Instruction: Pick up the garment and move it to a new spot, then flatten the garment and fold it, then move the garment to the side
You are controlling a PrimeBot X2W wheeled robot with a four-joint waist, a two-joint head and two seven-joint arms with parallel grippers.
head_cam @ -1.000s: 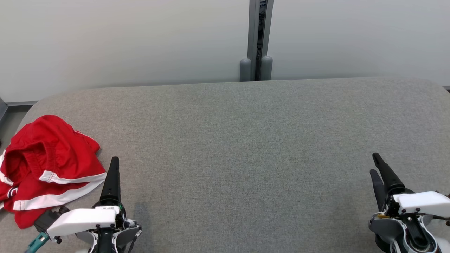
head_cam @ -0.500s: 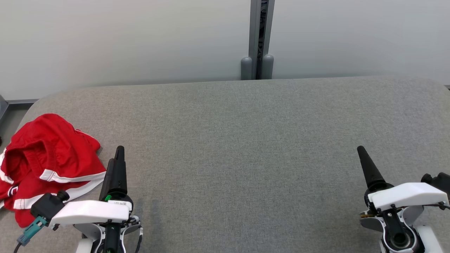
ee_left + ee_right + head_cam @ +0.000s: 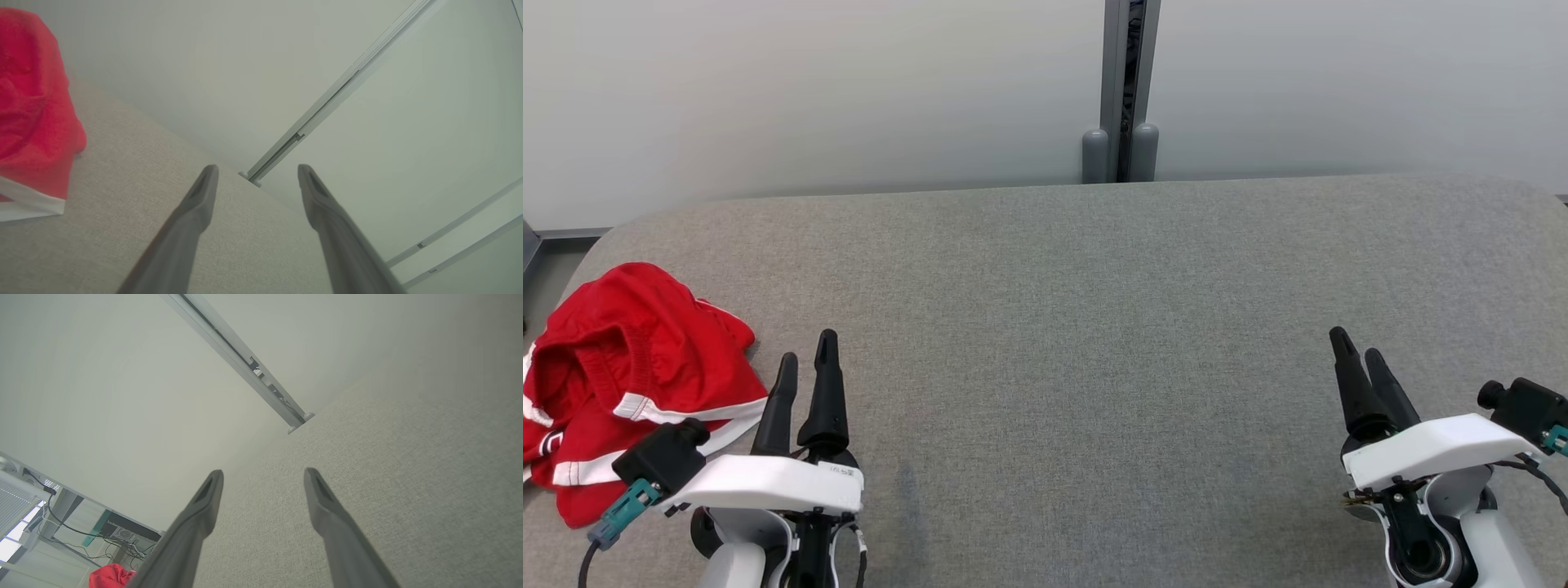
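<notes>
The garment (image 3: 629, 376) is a crumpled red piece with white stripes, lying at the left end of the grey fabric table (image 3: 1094, 327). It also fills the upper left of the left wrist view as a red heap (image 3: 32, 102), and a small red bit of the garment (image 3: 110, 576) peeks out at the bottom left of the right wrist view. My left gripper (image 3: 807, 353) stands open just right of the garment, apart from it and empty. At the lower right my right gripper (image 3: 1356, 347) is open too, with nothing between its fingers.
A pale wall with a grey vertical post (image 3: 1123, 90) runs behind the table's far edge. The table corners are rounded. In the right wrist view a desk with cables (image 3: 102, 531) stands beyond the table's left end.
Both wrists have rolled, so each gripper now shows two separate fingers. The left gripper has shifted slightly right and forward; the right one has moved a little left and forward. The garment has not moved.
</notes>
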